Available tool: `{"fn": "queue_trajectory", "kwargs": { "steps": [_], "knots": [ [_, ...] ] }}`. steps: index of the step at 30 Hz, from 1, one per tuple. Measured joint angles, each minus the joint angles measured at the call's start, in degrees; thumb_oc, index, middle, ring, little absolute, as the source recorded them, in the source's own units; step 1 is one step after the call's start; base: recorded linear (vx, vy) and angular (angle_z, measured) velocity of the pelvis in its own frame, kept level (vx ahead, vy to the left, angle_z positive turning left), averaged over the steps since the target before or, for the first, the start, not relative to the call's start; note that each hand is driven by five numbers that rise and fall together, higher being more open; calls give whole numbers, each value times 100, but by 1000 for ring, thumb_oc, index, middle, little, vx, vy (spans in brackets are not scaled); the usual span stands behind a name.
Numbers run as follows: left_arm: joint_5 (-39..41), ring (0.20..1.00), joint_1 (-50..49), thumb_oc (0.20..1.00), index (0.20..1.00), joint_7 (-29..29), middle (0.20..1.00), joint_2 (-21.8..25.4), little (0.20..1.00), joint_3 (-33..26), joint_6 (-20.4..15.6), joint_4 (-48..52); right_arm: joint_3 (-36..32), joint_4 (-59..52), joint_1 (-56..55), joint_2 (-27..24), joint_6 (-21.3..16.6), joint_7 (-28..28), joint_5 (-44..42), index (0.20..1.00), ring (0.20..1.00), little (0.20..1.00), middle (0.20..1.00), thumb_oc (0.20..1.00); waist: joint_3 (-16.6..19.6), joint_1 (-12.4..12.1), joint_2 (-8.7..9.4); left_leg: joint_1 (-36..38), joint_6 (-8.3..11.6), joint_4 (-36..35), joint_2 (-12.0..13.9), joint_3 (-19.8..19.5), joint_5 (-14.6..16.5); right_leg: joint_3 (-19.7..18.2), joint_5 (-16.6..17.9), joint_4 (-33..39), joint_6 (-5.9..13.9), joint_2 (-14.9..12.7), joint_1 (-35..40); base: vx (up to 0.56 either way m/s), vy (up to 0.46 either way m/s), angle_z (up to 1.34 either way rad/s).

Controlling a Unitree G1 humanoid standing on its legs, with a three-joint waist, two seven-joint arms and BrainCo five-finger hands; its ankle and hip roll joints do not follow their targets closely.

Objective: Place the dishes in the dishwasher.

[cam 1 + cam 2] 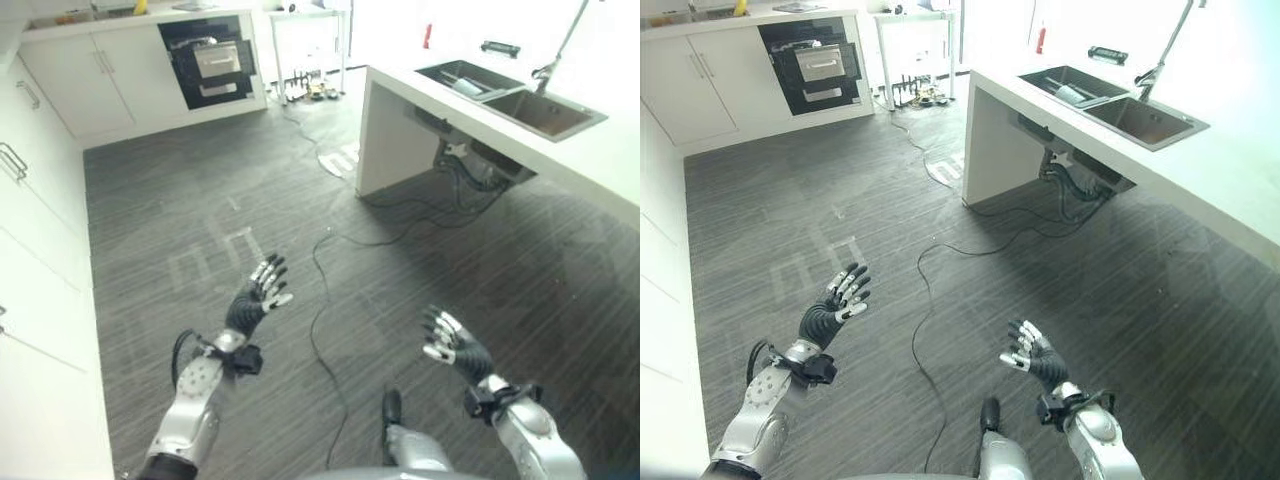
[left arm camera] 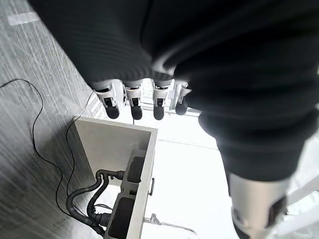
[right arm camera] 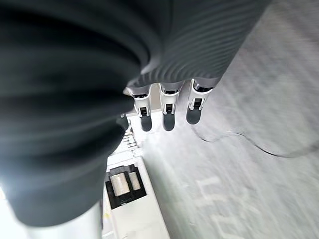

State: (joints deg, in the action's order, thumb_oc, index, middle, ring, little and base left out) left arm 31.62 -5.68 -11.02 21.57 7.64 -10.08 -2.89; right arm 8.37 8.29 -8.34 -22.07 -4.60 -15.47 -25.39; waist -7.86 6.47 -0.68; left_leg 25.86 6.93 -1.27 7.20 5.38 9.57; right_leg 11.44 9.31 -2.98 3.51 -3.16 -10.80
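Both hands hover over the grey floor, holding nothing. My left hand (image 1: 255, 298) has its fingers (image 2: 133, 101) straight and spread, so it is open. My right hand (image 1: 452, 342) is open too, its fingers (image 3: 168, 108) loosely extended. A black built-in appliance (image 1: 209, 60) with a silver drawer front sits in the white cabinets at the far wall, also seen past the right hand (image 3: 122, 184). On the right, a double sink (image 1: 512, 96) is set in the white counter; a pale dish-like item (image 1: 468, 86) lies in its far basin, too small to make out.
White cabinets (image 1: 40, 250) line the left side. The white counter island (image 1: 600, 160) runs along the right, with a faucet (image 1: 560, 42) and hoses (image 1: 470, 168) hanging beneath the sink. Small items (image 1: 310, 88) stand on the floor by a far table.
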Motion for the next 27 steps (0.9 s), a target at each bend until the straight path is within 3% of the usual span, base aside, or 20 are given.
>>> {"fn": "queue_trajectory", "kwargs": {
  "steps": [1,2,4,6,7,8,10,11,12,13,14,15,17,19,21,23,24,25,26,27],
  "knots": [
    [127,1000,-19,1000,1000,45,1000,-153,1000,-23,0,47,-13,30,156,-137,-12,-8,-1,1000,1000,1000,1000,1000,3,-25,-112,-22,195,432,160,54,-253,63,-154,-77,-382,175,159,454,-418,-9],
    [138,1000,-35,1000,1000,70,1000,-222,1000,-46,25,64,-55,118,249,-144,44,-6,3,1000,1000,1000,1000,1000,15,-34,-95,-110,381,844,215,18,-582,36,-291,-117,-494,285,312,265,-316,-39],
    [229,1000,-240,1000,1000,99,1000,-298,1000,-220,0,295,-151,-204,225,-261,4,-59,0,1000,1000,1000,1000,1000,30,-66,-54,-784,444,2403,302,72,-1290,-174,-428,54,-623,449,611,266,-330,-56],
    [348,1000,-326,1000,1000,152,1000,-327,1000,-328,-17,323,-292,-345,278,-311,-36,-169,-13,1000,1000,1000,1000,1000,6,-122,6,-1713,438,4113,280,-114,-1862,-477,-575,92,-956,592,695,226,-226,-70],
    [348,1000,-368,1000,1000,183,1000,-295,1000,-338,-16,322,-344,-386,286,-303,-24,-195,-3,1000,1000,1000,1000,1000,-45,-173,118,-2488,233,5206,53,-174,-1593,-669,-561,131,-988,592,842,171,-154,-83],
    [348,1000,-518,1000,1000,172,1000,-257,1000,-357,-17,330,-278,-475,229,-315,-19,-252,5,1000,1000,1000,1000,1000,-80,-200,347,-3112,85,5746,-242,-188,-1357,-774,-602,235,-1054,518,1095,226,-149,-71],
    [385,1000,-625,1000,1000,156,1000,-252,1000,-396,-64,363,-259,-670,154,-271,-12,-278,61,1000,1000,1000,1000,1000,-84,-249,649,-4492,-249,6322,-367,-151,-1120,-787,-693,455,-1095,507,1541,354,-62,-41],
    [620,1000,-731,1000,1000,84,1000,-308,1000,-578,-72,547,-257,-1075,133,-314,-1,-281,60,1000,1000,1000,1000,1000,-117,-323,714,-5021,-534,5523,-376,-54,-925,-857,-918,655,-958,528,1772,442,76,-52],
    [839,1000,-809,1000,1000,72,1000,-392,1000,-815,-99,688,-267,-1411,156,-326,-13,-304,53,1000,1000,1000,1000,1000,-145,-448,691,-4967,-664,3916,-225,189,-878,-935,-948,794,-974,613,2010,482,209,-53],
    [973,1000,-831,1000,1000,71,1000,-384,1000,-996,-137,766,-266,-1537,228,-348,-14,-351,48,1000,1000,1000,1000,1000,-133,-513,575,-4729,-632,2499,-85,517,-902,-943,-1073,795,-901,778,2249,482,254,-42],
    [1054,1000,-820,1000,1000,79,1000,-278,1000,-1052,-277,797,-270,-1584,302,-393,-11,-388,28,1000,1000,1000,1000,1000,-74,-530,384,-4453,-550,1051,-45,633,-959,-991,-1284,792,-598,993,2465,492,279,-21],
    [1097,1000,-817,1000,1000,79,1000,-237,1000,-1054,-378,827,-276,-1606,310,-452,-7,-433,-60,1000,1000,1000,1000,1000,-42,-541,276,-4181,-527,-119,-181,418,-979,-1078,-1373,790,-462,1073,2581,365,212,-14],
    [1430,1000,-790,1000,1000,74,1000,-335,1000,-1040,-408,869,-291,-1604,296,-482,42,-541,-61,1000,1000,1000,1000,1000,-73,-591,302,-4098,-633,-441,-558,-39,-1147,-1248,-1438,789,-358,1008,2785,396,270,-27],
    [1891,1000,-733,1000,1000,-34,1000,-642,1000,-1080,-405,848,-402,-1607,285,-484,37,-673,-63,1000,1000,1000,1000,1000,-127,-663,359,-4173,-657,-430,-684,18,-1388,-1388,-1480,789,-292,949,2976,368,287,-35],
    [2131,1000,-778,1000,1000,-74,1000,-744,1000,-1241,-407,850,-456,-1641,289,-503,48,-731,-67,1000,1000,1000,1000,1000,-197,-726,508,-4193,-760,-389,-743,112,-1364,-1391,-1544,789,-190,877,3272,386,392,-33],
    [2147,1000,-767,1000,1000,-39,1000,-729,1000,-1270,-412,870,-637,-2020,215,-548,117,-723,-76,1000,1000,1000,1000,1000,-200,-705,418,-3886,-1315,-32,-732,736,-1118,-1367,-1615,617,-92,918,3726,366,393,-7],
    [2147,1000,-720,1000,1000,-32,1000,-633,1000,-1262,-412,869,-668,-2077,208,-446,109,-718,-98,1000,1000,1000,1000,1000,-204,-685,411,-3590,-1692,-149,-786,696,-1526,-1180,-1655,250,-29,937,3783,357,376,15],
    [2145,1000,-602,1000,1000,8,1000,-534,1000,-1239,-372,990,-630,-2157,128,-395,175,-668,-105,1000,1000,1000,1000,1000,-188,-726,465,-3274,-1811,-181,-937,535,-1588,-921,-1599,-593,59,820,3618,324,356,4],
    [2144,1000,-475,1000,1000,28,1000,-502,1000,-1243,-377,1216,-653,-2241,126,-411,177,-642,-107,1000,1000,1000,1000,1000,-168,-799,407,-3059,-1904,-160,-996,315,-1715,-696,-2053,-1210,74,623,3406,340,374,-24],
    [2129,1000,-330,1000,1000,31,1000,-500,1000,-1240,-371,1349,-686,-2273,168,-408,177,-571,-105,1000,1000,1000,1000,1000,-147,-863,312,-2952,-1815,-39,-1044,206,-1726,-578,-2306,-1226,184,435,3227,341,381,-11]
  ]
}}
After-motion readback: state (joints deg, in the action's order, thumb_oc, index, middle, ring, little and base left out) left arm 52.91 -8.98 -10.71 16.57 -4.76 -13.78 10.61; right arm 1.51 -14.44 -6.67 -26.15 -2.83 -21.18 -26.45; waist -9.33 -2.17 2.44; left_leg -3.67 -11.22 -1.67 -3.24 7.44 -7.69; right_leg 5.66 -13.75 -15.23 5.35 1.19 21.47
